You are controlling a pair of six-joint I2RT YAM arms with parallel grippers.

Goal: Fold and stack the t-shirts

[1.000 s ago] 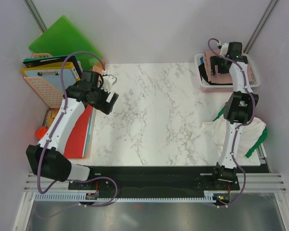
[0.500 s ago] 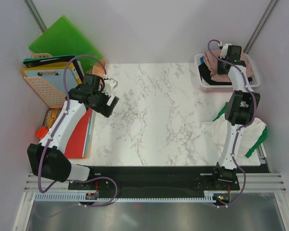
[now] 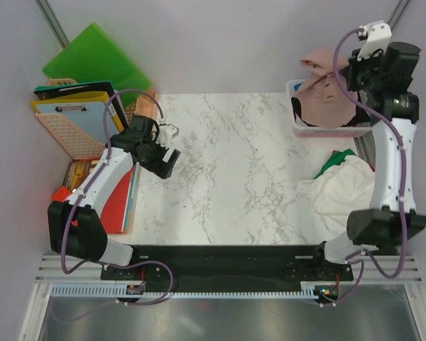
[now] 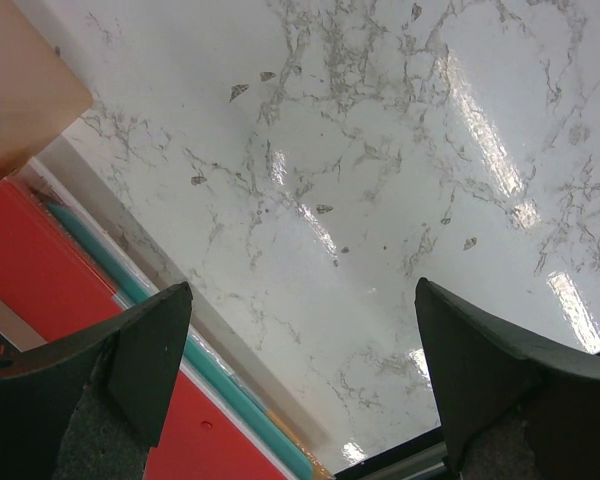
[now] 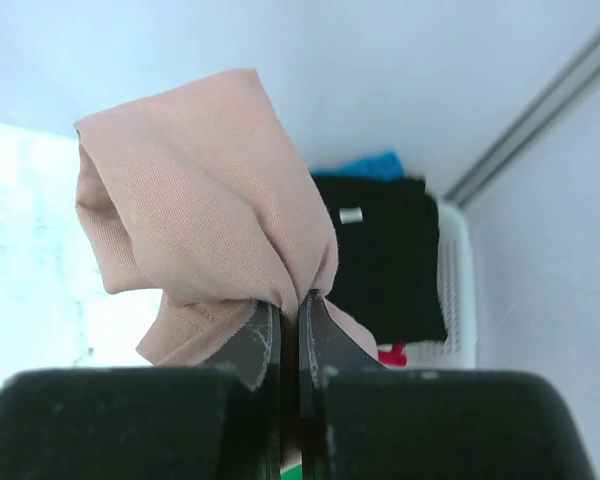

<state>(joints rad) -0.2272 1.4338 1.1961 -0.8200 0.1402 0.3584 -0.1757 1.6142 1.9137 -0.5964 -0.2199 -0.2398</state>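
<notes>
My right gripper [image 5: 300, 300] is shut on the dusty pink t-shirt [image 5: 205, 200], which hangs bunched above the white basket [image 3: 303, 128] at the back right; in the top view the pink t-shirt [image 3: 325, 77] is lifted clear of the basket beside the right gripper [image 3: 349, 71]. A black t-shirt [image 5: 380, 250] and a bit of blue cloth [image 5: 365, 165] lie in the basket [image 5: 458, 290]. A white t-shirt [image 3: 341, 192] over a green one [image 3: 334, 160] lies crumpled at the table's right edge. My left gripper [image 3: 167, 145] hovers open over the bare marble [image 4: 380, 180] near the left side.
Stiff green [image 3: 96, 64], red [image 3: 117, 202] and yellow folders, a clipboard and a pink perforated tray [image 3: 67, 131] are piled off the table's left edge. In the left wrist view the red folder [image 4: 50, 300] and a teal edge border the marble. Grey walls close in behind.
The right gripper shut on the pink t-shirt inside the basket and lifted it up and back. The left gripper drifted slightly right and toward the front, staying open.
</notes>
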